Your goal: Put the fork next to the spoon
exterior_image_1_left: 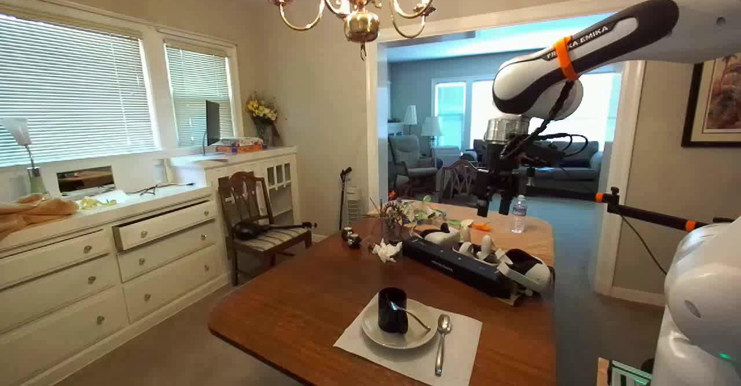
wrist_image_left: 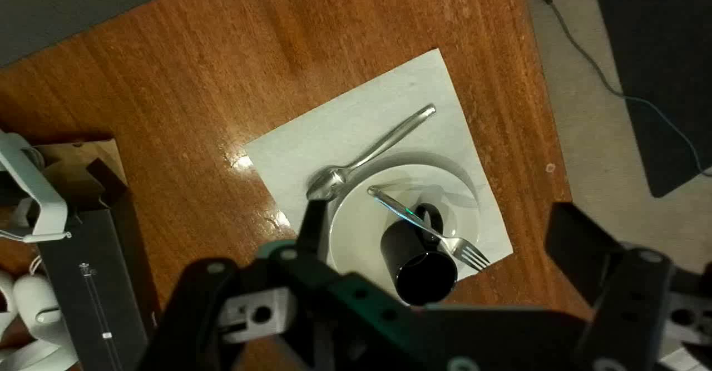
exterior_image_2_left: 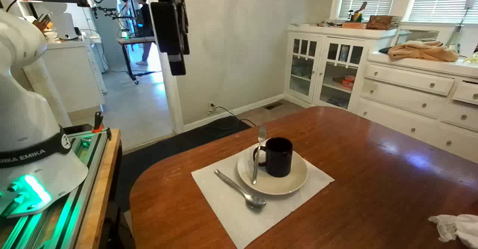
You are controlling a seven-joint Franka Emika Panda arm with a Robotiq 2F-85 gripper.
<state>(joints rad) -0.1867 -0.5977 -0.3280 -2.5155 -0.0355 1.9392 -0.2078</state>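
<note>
The silvery fork (wrist_image_left: 408, 216) leans across the handle of a black mug (wrist_image_left: 400, 248), its handle end on the white plate (wrist_image_left: 353, 243) and its prongs raised. The fork also shows in both exterior views (exterior_image_1_left: 415, 318) (exterior_image_2_left: 256, 163). The silvery spoon (wrist_image_left: 389, 139) lies flat on the white napkin (wrist_image_left: 311, 137) beside the plate; it also shows in both exterior views (exterior_image_1_left: 444, 323) (exterior_image_2_left: 255, 202). My gripper (wrist_image_left: 444, 229) is open and empty, pointing down high above the table. It shows in both exterior views (exterior_image_1_left: 494, 205) (exterior_image_2_left: 178, 66), apart from all the tableware.
The wooden table (exterior_image_1_left: 301, 299) bears a long dark box (exterior_image_1_left: 451, 267) with white headset gear (exterior_image_1_left: 492, 253). A crumpled tissue (exterior_image_1_left: 386, 251), small dark items (exterior_image_1_left: 351, 237) and a water bottle (exterior_image_1_left: 518, 215) stand farther along. A chandelier (exterior_image_1_left: 362, 24) hangs above.
</note>
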